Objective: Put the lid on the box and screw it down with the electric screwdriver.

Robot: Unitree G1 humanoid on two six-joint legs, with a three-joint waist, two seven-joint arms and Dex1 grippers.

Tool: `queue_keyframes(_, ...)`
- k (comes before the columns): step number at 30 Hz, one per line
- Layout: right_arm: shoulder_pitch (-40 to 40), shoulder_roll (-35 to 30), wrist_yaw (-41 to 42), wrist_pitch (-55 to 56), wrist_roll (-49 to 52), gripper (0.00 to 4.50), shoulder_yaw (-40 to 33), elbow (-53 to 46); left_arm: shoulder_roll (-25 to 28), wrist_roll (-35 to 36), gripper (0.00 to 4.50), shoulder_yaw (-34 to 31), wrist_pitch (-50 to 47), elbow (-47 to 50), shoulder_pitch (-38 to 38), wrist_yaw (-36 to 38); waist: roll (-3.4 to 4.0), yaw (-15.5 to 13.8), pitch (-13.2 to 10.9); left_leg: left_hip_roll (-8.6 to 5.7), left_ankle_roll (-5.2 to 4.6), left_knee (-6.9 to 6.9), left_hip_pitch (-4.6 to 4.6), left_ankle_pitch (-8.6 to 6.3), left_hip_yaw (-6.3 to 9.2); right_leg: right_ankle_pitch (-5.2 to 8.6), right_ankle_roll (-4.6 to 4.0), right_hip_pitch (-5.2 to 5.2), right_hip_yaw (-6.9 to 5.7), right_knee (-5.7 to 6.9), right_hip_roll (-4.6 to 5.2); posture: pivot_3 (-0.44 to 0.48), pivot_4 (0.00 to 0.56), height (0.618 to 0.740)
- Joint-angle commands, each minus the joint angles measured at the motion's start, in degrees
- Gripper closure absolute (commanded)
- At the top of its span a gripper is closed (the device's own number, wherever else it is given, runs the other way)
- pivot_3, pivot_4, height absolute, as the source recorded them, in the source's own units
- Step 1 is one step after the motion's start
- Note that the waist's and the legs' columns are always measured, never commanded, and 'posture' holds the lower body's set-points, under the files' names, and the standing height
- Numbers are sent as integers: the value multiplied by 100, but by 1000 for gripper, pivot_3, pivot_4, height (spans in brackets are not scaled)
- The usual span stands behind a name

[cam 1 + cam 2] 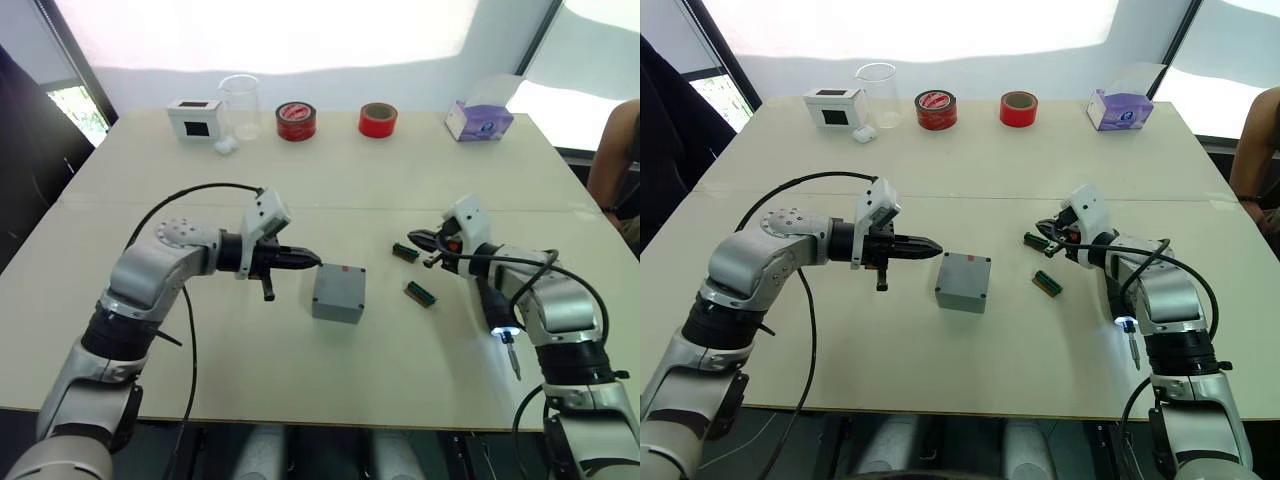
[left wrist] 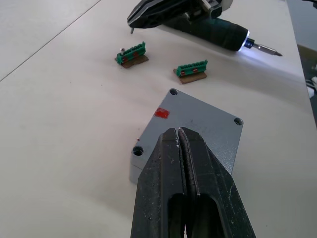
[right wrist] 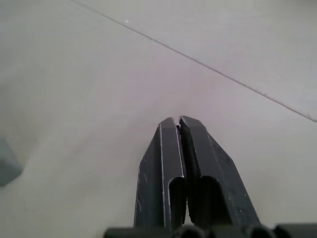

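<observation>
Screwdriver [image 1: 489, 299] lies closest, by the near right part of the tabletop [image 1: 300, 390], alongside the right forearm. Its long axis runs from near to far, the lit tip and silver bit toward the near edge and the butt toward the right pincer [image 1: 418, 240]. That pincer is closed on nothing and its tips point toward the left edge, away from the tool, so the tool lies behind them rather than ahead. By my reading the right arm is by far the nearer to it, but the wrist would have to draw back and turn toward the near edge before the fingers could straddle the barrel across its length. Further in, about the middle of the tabletop, stands the box [image 1: 335, 305] with the lid [image 2: 198, 124] already seated on it, corner screw holes open and showing no screw heads, a small red mark near one corner. The left pincer [image 1: 312, 262] is closed too and holds nothing; its tips sit at the box's left far corner, over the lid, and whether they touch it I cannot tell. Between box and right pincer lie two green connectors [image 1: 420, 293], apart from each other. Along the far edge, well clear, stand a white box [image 1: 195, 118], a clear beaker [image 1: 240, 105], two red tape rolls [image 1: 296, 121] and a purple tissue box [image 1: 478, 120]. A person's arm [image 1: 612, 160] shows past the right edge.
</observation>
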State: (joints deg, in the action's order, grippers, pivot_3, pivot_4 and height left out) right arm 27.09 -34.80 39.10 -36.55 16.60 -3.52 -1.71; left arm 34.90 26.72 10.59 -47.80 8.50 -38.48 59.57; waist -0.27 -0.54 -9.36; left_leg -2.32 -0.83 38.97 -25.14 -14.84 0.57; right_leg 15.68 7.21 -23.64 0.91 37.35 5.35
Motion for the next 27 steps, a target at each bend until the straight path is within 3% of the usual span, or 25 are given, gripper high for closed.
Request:
queue_keyframes(1,80,-63,42,-226,347,4460,-237,-760,67,15,4500,-135,144,-36,21,28,0,1,0,0,-1,0,0,0,0,0,0,0,0,0,0,0,150,740)
queue_keyframes(5,-230,-42,515,-486,785,4460,250,-1823,242,-59,4500,-85,237,-248,58,192,0,13,0,1,-8,-2,0,-5,1,0,0,-2,0,0,-1,0,150,740)
queue_keyframes(9,-453,-58,483,-620,767,4460,537,-2208,312,-45,4500,-52,246,-213,92,258,0,-12,0,1,-14,-2,0,-8,3,0,0,1,-1,-2,-2,0,150,740)
queue_keyframes(27,-558,-80,450,-540,595,4460,790,-2009,195,79,4500,-65,70,61,216,133,0,-6,0,-3,-16,3,0,-9,6,0,0,4,-2,-1,1,0,150,740)
